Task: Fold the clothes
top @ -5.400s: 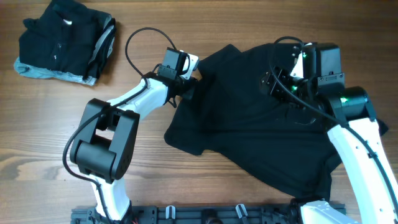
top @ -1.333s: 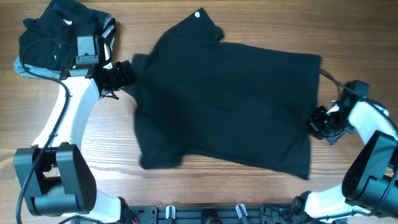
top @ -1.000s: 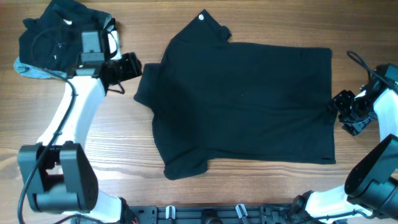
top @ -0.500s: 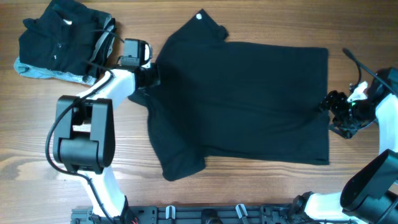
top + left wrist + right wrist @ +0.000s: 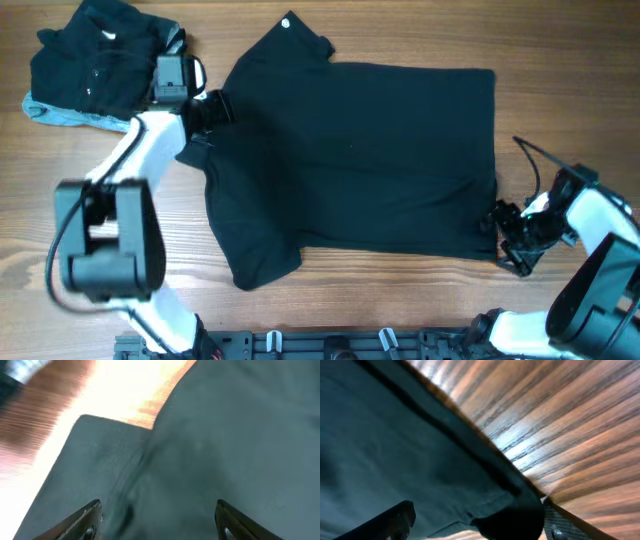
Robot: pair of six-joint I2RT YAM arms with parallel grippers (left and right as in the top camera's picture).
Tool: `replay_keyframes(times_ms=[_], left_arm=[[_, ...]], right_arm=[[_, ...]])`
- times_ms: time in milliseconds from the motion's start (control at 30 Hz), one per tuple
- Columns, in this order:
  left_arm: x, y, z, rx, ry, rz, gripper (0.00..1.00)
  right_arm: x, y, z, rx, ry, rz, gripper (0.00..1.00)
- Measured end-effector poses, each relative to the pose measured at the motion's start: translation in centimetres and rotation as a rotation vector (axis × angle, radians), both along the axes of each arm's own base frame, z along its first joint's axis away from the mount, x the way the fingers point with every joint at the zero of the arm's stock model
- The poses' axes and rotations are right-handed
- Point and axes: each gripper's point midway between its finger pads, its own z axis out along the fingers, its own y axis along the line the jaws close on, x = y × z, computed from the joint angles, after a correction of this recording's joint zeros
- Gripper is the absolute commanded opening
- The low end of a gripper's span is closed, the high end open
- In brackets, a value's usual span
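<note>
A black short-sleeved shirt (image 5: 360,150) lies spread flat on the wooden table, its collar (image 5: 287,22) at the left edge and a sleeve at the front left. My left gripper (image 5: 214,108) is open over the shirt's collar end; the left wrist view shows its jaws (image 5: 160,522) wide apart above the dark fabric (image 5: 225,435). My right gripper (image 5: 496,226) is open at the shirt's front-right corner; the right wrist view shows the hem corner (image 5: 515,515) lying between its spread jaws (image 5: 477,525).
A pile of folded black clothes (image 5: 95,70) with grey fabric showing beneath sits at the far left corner. A black rail (image 5: 330,345) runs along the front edge. The right arm's cable (image 5: 530,160) loops beside the shirt's right edge.
The shirt has shifted left across the table. My right gripper has moved toward the front, to the shirt's front-right corner. My left gripper has moved slightly left with the collar end.
</note>
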Motion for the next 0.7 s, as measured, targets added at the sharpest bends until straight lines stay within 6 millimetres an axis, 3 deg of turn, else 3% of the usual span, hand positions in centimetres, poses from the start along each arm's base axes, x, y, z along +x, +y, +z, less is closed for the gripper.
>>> replay_keyframes(times_ms=[33, 67, 167, 233, 300, 333, 467, 533, 633, 700], left_arm=[[-0.2, 0.0, 2.0, 0.000, -0.032, 0.000, 0.73], [-0.8, 0.0, 4.4, -0.001, -0.061, 0.000, 0.73], [-2.6, 0.0, 7.7, -0.001, -0.080, 0.000, 0.73], [-4.0, 0.0, 9.5, -0.001, -0.085, 0.000, 0.77], [-8.1, 0.1, 9.5, -0.002, 0.033, 0.004, 0.78], [-8.9, 0.1, 9.6, -0.004, 0.052, 0.007, 0.77], [-15.7, -0.3, 7.4, -0.049, 0.344, 0.050, 0.65], [-17.0, -0.4, 6.8, -0.064, 0.400, 0.085, 0.63], [-21.2, -0.6, 3.2, -0.090, 0.567, 0.141, 0.55], [-23.5, -1.1, 1.2, -0.121, 0.649, 0.162, 0.55]], right_arm=[[0.0, 0.0, -0.1, -0.002, -0.019, 0.003, 0.32], [0.3, 0.2, -0.1, 0.006, -0.046, 0.002, 0.23], [0.1, 1.1, -0.4, 0.059, -0.051, 0.034, 0.06], [-0.4, 1.6, 0.2, 0.089, -0.029, 0.051, 0.04], [0.3, 1.3, 1.4, 0.085, -0.052, 0.058, 0.04], [0.5, 1.2, 1.7, 0.077, -0.067, 0.059, 0.04], [2.0, 1.1, 4.1, 0.049, -0.196, 0.065, 0.04], [2.1, 1.2, 4.4, 0.047, -0.209, 0.065, 0.04], [2.0, 1.2, 4.4, 0.049, -0.208, 0.064, 0.04], [2.1, 1.2, 4.4, 0.051, -0.209, 0.064, 0.04]])
